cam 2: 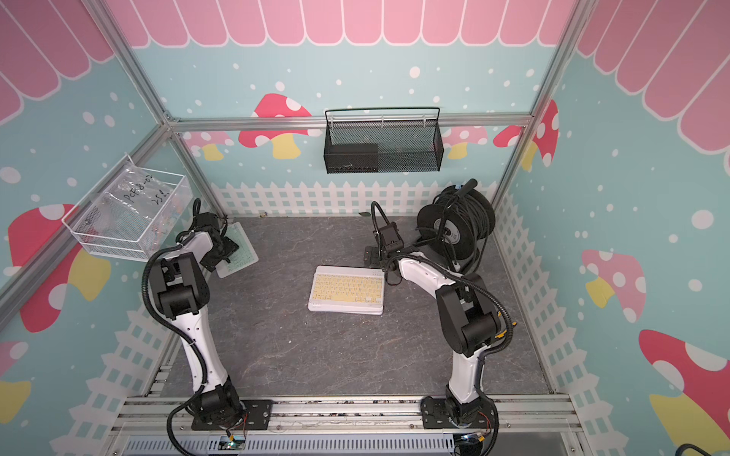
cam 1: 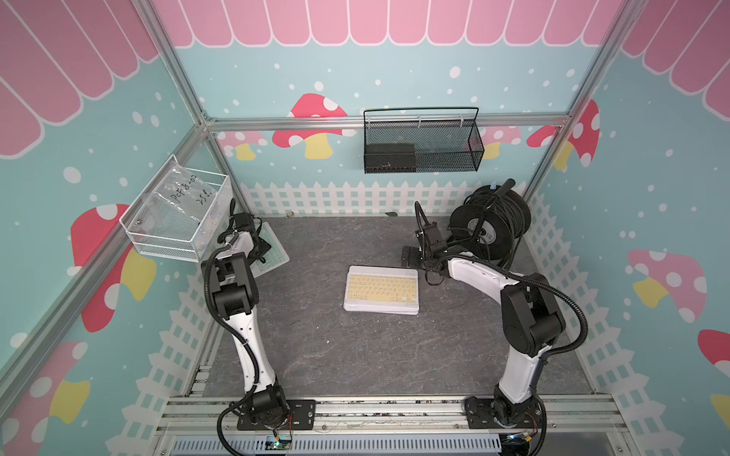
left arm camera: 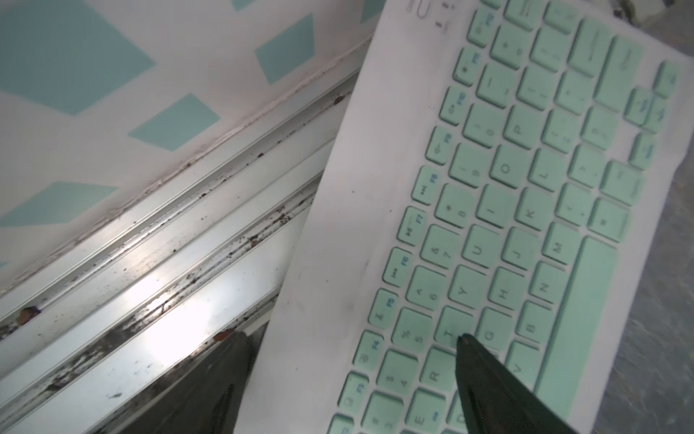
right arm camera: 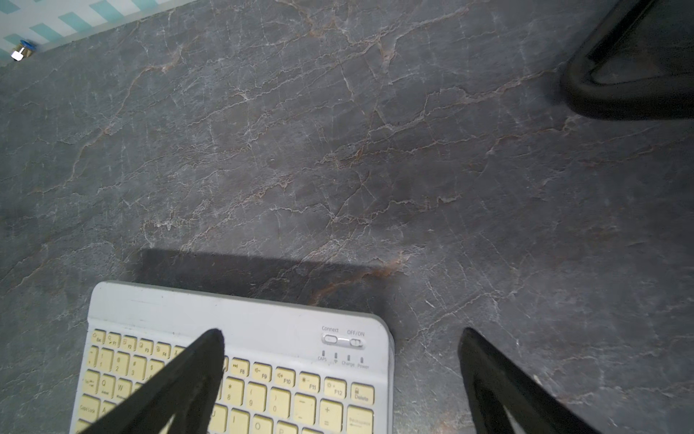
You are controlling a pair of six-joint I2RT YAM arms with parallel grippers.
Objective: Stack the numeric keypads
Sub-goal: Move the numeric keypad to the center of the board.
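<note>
Worktop [cam 1: 335,355] ctr: yellow keypad [cam 1: 381,290] is seen atop a white stack. Right gripper [right arm camera: 340,333] is held over its far-right corner, jaws wide apart, nothing gripped. Far left: mint keypad [left arm camera: 525,188] is laid by the rail, long edge straddled by left gripper [left arm camera: 347,336], jaws apart. Cable reel [cam 1: 490,225] is seen at back right.

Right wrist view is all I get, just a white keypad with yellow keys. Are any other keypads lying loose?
Observer: One: a flat white-framed keypad with mint green keys at the far left edge of the grey stone-look table.
Operator: Has the left arm got it?
Observer: Not yet; the left end effector straddles its long edge, jaws open.
Operator: Is my yellow one alone?
Observer: No, the yellow-keyed keypad tops a stack; white edges show beneath it in both top views.
</note>
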